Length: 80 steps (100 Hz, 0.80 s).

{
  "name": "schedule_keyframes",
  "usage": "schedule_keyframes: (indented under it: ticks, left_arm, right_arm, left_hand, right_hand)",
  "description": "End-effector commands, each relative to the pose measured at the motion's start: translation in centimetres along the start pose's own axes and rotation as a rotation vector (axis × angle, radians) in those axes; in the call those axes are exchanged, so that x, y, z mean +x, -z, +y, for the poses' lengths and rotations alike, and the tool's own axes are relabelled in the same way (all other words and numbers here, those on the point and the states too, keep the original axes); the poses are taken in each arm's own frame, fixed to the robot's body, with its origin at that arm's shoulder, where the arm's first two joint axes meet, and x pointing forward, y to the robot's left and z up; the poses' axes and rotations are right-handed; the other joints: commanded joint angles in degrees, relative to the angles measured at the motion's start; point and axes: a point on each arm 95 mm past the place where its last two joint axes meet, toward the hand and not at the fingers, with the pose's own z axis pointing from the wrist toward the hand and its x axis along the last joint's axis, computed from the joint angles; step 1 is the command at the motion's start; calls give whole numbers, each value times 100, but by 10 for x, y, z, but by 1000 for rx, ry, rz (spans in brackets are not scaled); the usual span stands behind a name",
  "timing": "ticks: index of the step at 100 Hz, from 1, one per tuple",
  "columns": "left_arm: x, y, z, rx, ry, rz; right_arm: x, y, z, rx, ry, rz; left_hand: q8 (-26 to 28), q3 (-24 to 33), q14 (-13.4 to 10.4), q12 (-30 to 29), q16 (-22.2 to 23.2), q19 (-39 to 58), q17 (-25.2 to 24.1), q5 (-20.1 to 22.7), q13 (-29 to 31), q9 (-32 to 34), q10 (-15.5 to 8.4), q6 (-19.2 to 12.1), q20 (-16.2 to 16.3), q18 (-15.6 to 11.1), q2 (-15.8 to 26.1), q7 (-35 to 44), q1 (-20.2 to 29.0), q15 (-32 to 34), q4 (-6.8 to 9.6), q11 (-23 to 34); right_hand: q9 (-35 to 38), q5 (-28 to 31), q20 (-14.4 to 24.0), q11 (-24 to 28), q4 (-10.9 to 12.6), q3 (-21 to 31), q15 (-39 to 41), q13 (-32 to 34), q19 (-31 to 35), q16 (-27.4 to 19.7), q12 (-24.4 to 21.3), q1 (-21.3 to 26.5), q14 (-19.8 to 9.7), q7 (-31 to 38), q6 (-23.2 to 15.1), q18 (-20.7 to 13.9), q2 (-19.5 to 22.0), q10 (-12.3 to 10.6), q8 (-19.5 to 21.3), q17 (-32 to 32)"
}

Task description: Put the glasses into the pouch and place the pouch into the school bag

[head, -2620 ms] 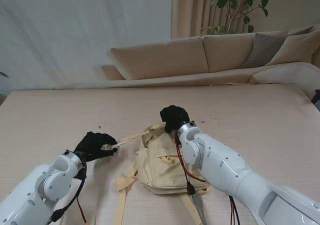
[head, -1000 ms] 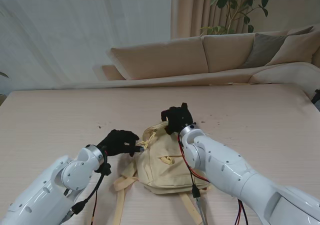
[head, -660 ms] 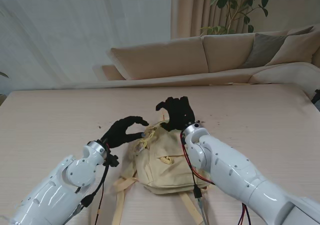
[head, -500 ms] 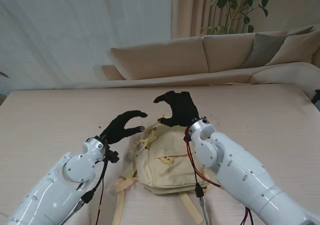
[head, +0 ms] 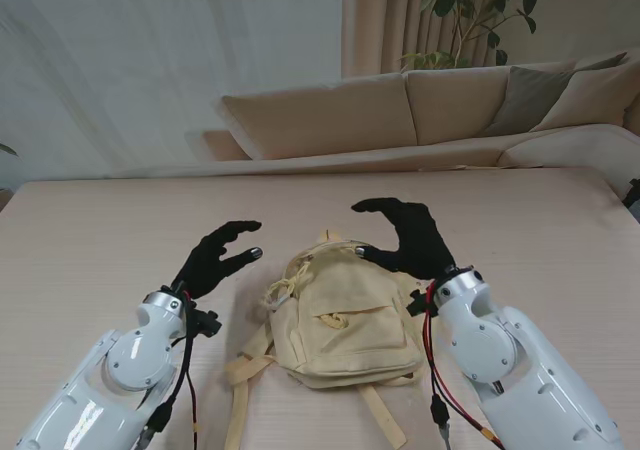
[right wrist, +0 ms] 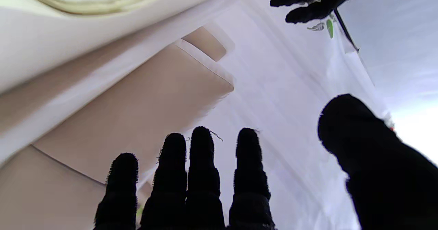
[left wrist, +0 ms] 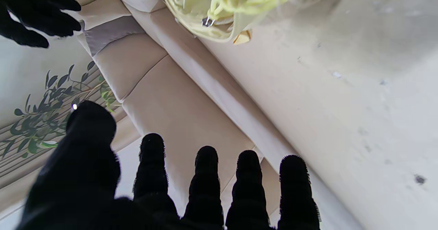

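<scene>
Hands flank the school bag [head: 345,315], which lies flat between them, straps toward us. Our left hand [head: 215,258] and right hand [head: 408,237] are both spread and empty, roughly equally near. We see no glasses or pouch.

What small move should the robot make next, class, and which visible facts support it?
Probably draw both arms back and rest. The school bag lies on the table with its top drawn shut, no glasses or pouch show, and the left hand and right hand hang open, one on each side of it.
</scene>
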Motion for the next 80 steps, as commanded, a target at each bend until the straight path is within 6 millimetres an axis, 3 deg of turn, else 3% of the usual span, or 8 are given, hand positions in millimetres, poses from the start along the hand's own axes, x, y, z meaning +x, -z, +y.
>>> schedule_keyframes:
  ticks: [1,13,17,20,27,33,51,80]
  left_arm:
    - [-3,4,4,-37,22,-13]
    - [-6,4,5,-51,-6,-16]
    - [-7,3,6,-60,-8,-20]
    - [-8,2,7,-62,-5,-23]
    - [-9,0,9,-63,-4,-29]
    - [-10,-2,10,-65,-3,-31]
    - [-10,-1,12,-85,-12,-31]
    - [-12,3,10,-83,-93,-24]
  right_arm:
    - [-9,17,-11,44,-53,-49]
    - [-18,29,-15,35,-94,-91]
    - [-20,29,-17,12,-113,-100]
    - [-21,30,-17,5,-128,-112]
    - [-25,32,-17,48,-159,-131]
    - [-26,31,-19,37,-142,-138]
    - [-28,34,-26,41,-154,-174]
    - [-29,34,-29,38,-155,-184]
  left_hand:
    - [-124,-252,-45,-131,-116,-83,9,75,-58,-91,-20,5,-145,-128,216,-109,61,-152,43,-99]
    - [-122,-334,-19,-139,-113,-133,25,167,-23,-28,-1,-33,-169,3,243,-83,19,-136,43,-78]
    - [-118,-356,-7,-136,-107,-144,13,202,-35,-12,14,-16,-173,42,245,-73,20,-135,46,-70]
    - [-115,-367,0,-132,-100,-149,3,218,-31,-7,14,-6,-173,61,243,-69,27,-129,49,-67]
    - [-108,-392,19,-119,-84,-166,-27,244,-28,26,33,-2,-174,101,236,-68,40,-121,55,-55]
    - [-108,-408,12,-120,-78,-174,-39,230,-57,-10,19,11,-171,101,254,-83,37,-131,58,-73]
    - [-87,-444,25,-99,-52,-161,-18,263,-26,4,36,43,-144,106,263,-74,59,-116,67,-58]
    - [-47,-476,47,-77,-19,-296,-107,367,127,139,39,34,-182,194,311,-63,52,-70,71,-32]
  right_hand:
    - [-150,193,-234,-198,163,6,-153,-54,-258,-95,-131,162,-132,-70,-507,-110,-54,-12,-110,-85]
    - [-575,-73,-223,-217,183,-842,-268,-319,-917,-165,-157,57,-170,-237,-444,-184,230,-20,-157,-140]
    - [-476,-32,52,-214,355,-1646,-257,-273,-1040,-164,-166,235,-143,-230,-270,-162,498,11,-174,-148]
    - [-452,-37,128,-253,497,-1906,-291,-283,-1116,-181,-181,80,-132,-278,-202,-169,490,37,-198,-154]
    - [-763,-360,130,-252,661,-1789,-339,-526,-1590,-201,-176,-90,-320,-264,-328,-356,471,-160,-208,-196]
    - [-565,-166,626,-187,648,-1811,-249,-391,-1629,-167,-170,24,-221,-194,-196,-232,374,-66,-205,-122]
    - [-579,22,789,-66,657,-1724,-207,-404,-1772,-145,-117,290,-236,-66,11,-252,405,-53,-153,-91]
    - [-572,-11,892,-5,642,-1724,-171,-412,-1997,-123,-90,302,-233,-27,-108,-236,460,-40,-109,-9]
